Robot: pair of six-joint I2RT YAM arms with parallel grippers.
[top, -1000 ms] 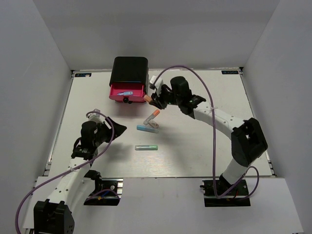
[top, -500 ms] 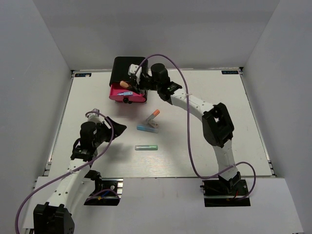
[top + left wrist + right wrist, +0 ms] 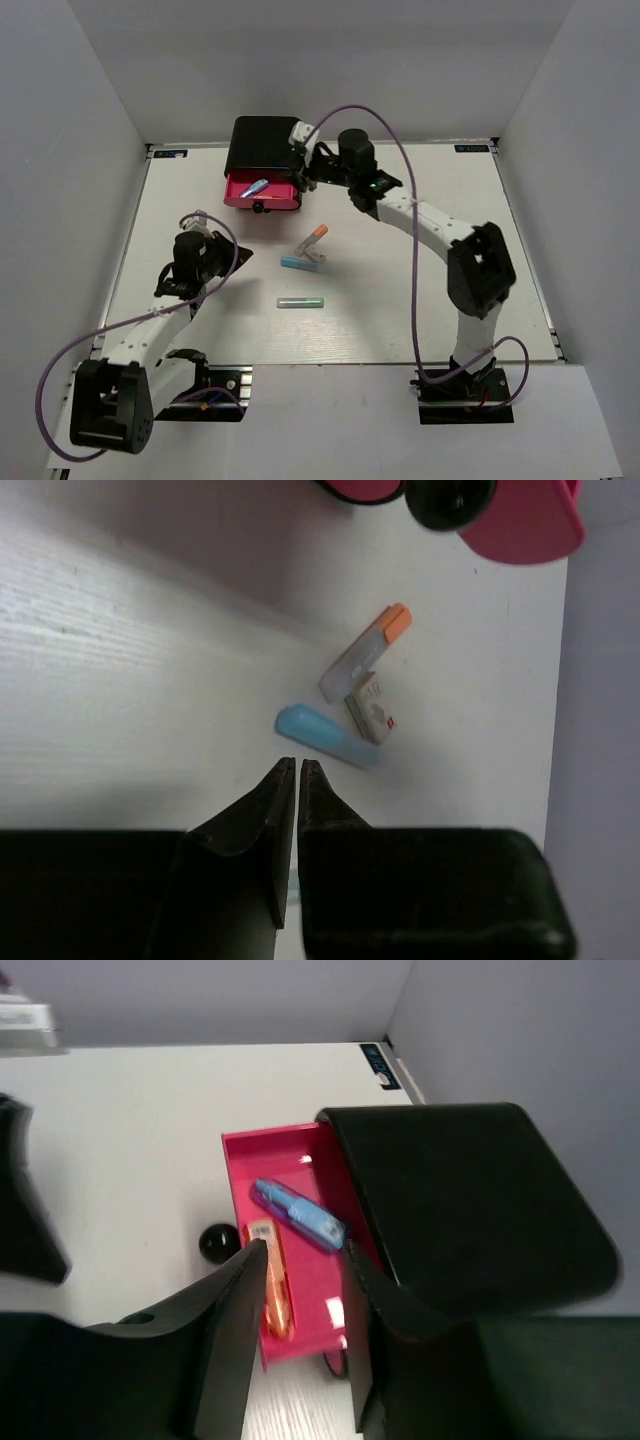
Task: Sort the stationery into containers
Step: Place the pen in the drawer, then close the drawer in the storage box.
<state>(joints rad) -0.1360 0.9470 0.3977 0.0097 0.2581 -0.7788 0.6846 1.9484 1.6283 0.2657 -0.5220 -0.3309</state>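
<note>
Right claw (image 3: pixel 303 1260): jaws apart, empty, over open pink drawer (image 3: pixel 290 1165) of black cabinet (image 3: pixel 460 1200) at far side. Orange pen (image 3: pixel 272 1295) and blue pen (image 3: pixel 297 1212) lie inside, so drop looks done.

Left claw (image 3: pixel 298 765): jaws nearly together, empty, near-left of light blue pen (image 3: pixel 325 737), grey marker (image 3: pixel 360 658) and eraser (image 3: pixel 372 708). Green pen (image 3: pixel 300 302) nearer.

Next: fetch one; needs jaws spread, low approach.

White table (image 3: pixel 420 300), plain white walls.

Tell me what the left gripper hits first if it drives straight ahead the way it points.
Most likely the light blue pen: its near end lies just ahead of the closed left gripper, with the white eraser beyond. Height above the table is unclear, so it might pass over.
</note>
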